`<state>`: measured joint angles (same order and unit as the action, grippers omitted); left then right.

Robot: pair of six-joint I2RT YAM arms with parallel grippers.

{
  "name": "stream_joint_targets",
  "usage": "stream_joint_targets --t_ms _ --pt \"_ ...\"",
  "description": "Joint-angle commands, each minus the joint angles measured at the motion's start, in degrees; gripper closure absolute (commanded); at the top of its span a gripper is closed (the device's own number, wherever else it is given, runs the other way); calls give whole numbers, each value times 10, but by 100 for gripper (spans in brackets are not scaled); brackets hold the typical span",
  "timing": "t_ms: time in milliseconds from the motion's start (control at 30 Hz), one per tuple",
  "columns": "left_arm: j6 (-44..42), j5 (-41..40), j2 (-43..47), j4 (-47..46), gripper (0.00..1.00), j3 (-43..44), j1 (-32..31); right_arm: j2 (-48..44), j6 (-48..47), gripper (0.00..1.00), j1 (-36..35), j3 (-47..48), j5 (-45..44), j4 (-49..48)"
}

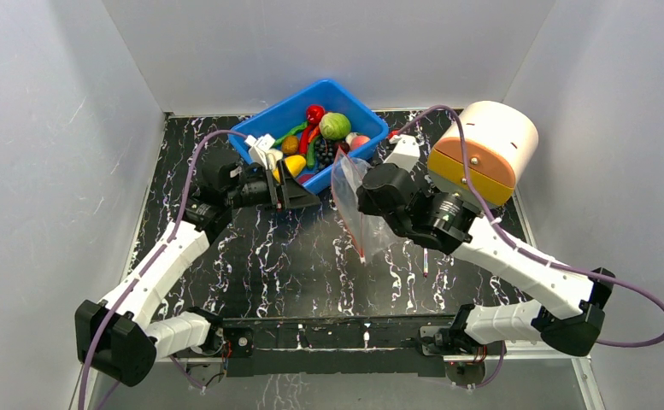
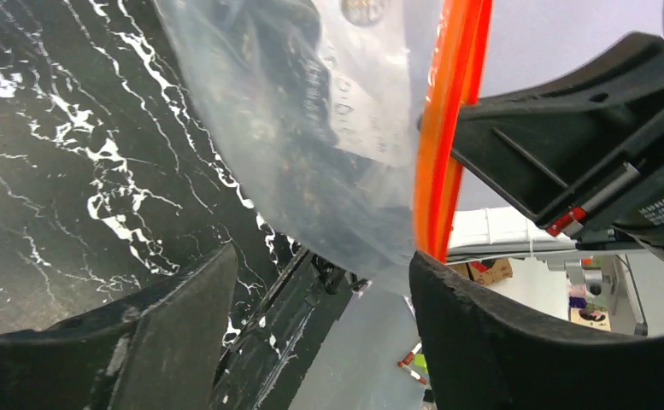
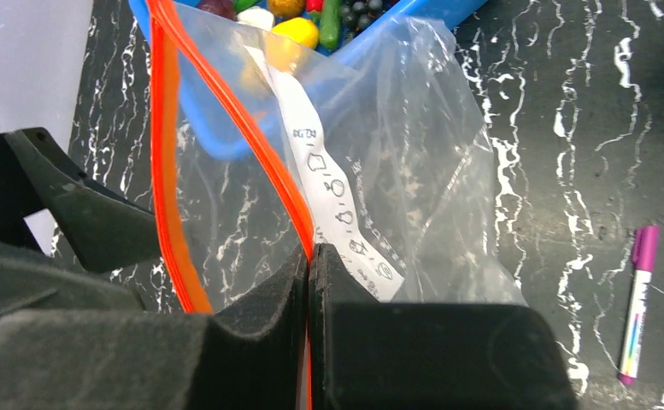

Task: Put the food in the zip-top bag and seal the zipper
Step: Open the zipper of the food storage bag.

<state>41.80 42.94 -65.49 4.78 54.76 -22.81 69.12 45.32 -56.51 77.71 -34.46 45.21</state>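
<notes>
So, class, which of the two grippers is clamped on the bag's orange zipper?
The right gripper: its jaws are shut on the zipper, while the left gripper stands open, gripping nothing.

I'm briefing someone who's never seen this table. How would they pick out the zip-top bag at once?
Find the blue tub at the back. Just in front of it, to the right, hangs the zip-top bag, pinched by the right gripper. It alone is clear, with an orange zipper.

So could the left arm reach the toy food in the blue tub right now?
Probably yes. Its open jaws sit at the near rim of the blue tub, beside the toy food; the zip-top bag hangs straight ahead of them.
</notes>
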Motion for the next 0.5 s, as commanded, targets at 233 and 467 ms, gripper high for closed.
stream_joint_targets --t_ms 233,467 --pt "-28 10 -10 -43 13 11 -49 54 -8 100 3 2 21 -122" --pt "-54 -69 -10 8 11 24 -73 66 -7 100 3 1 29 -138"
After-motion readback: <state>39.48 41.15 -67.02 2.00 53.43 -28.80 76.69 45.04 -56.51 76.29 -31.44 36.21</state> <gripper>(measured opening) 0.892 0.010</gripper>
